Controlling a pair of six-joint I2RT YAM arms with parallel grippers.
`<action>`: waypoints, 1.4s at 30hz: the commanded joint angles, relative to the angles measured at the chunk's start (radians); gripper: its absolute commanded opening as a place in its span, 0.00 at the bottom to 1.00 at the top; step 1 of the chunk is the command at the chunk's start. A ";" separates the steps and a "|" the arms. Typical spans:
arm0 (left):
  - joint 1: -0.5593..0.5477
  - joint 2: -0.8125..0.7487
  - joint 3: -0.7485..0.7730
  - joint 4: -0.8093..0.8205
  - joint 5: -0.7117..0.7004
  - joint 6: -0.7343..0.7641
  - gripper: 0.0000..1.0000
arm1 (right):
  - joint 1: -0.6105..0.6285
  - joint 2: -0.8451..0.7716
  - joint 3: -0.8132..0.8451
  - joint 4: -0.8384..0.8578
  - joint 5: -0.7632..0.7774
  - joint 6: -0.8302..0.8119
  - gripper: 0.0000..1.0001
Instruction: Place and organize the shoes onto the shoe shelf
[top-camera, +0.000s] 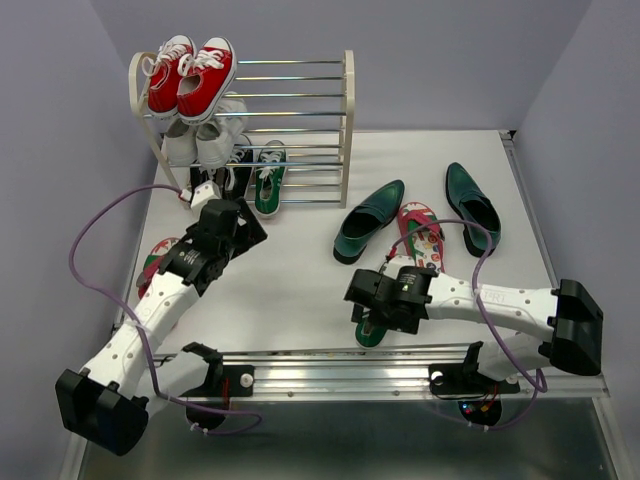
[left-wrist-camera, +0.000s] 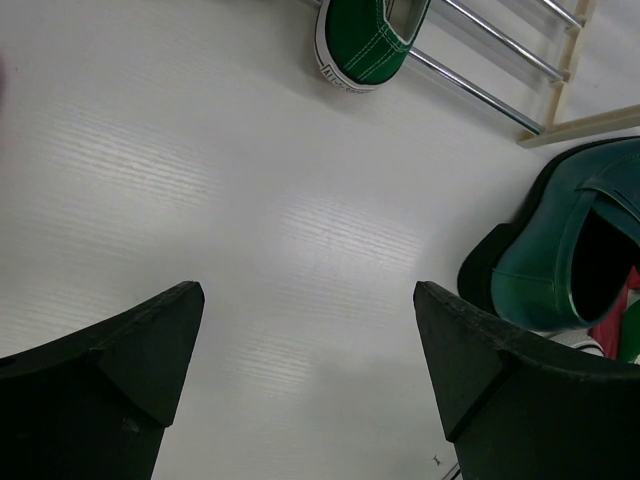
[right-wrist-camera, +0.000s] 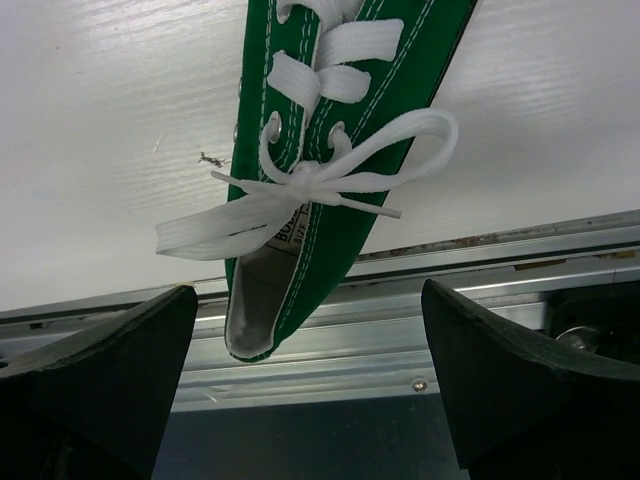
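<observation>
My right fingers (right-wrist-camera: 95, 390) wide, empty, over green sneaker (right-wrist-camera: 340, 130); left fingers (left-wrist-camera: 100, 390) likewise. Step: pickup. Next: lower, pinch sneaker, carry to shoe shelf (top-camera: 347, 130).

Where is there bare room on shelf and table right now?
Free: shoe shelf rods right of the red sneakers; table centre between the left pincer and the loafers. Crowded: the shelf's left end, and the near right, where loafers, flip-flop and a green sneaker lie by the right pincer.
</observation>
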 joint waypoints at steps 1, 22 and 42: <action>-0.003 -0.038 -0.023 0.027 0.015 0.020 0.99 | 0.016 -0.029 -0.025 -0.036 0.042 0.127 1.00; -0.005 -0.064 -0.043 0.042 0.025 0.018 0.99 | 0.026 -0.026 -0.132 0.059 -0.029 0.166 0.91; -0.003 -0.057 -0.046 0.051 0.030 0.021 0.99 | 0.026 -0.140 -0.135 0.021 -0.045 0.138 0.93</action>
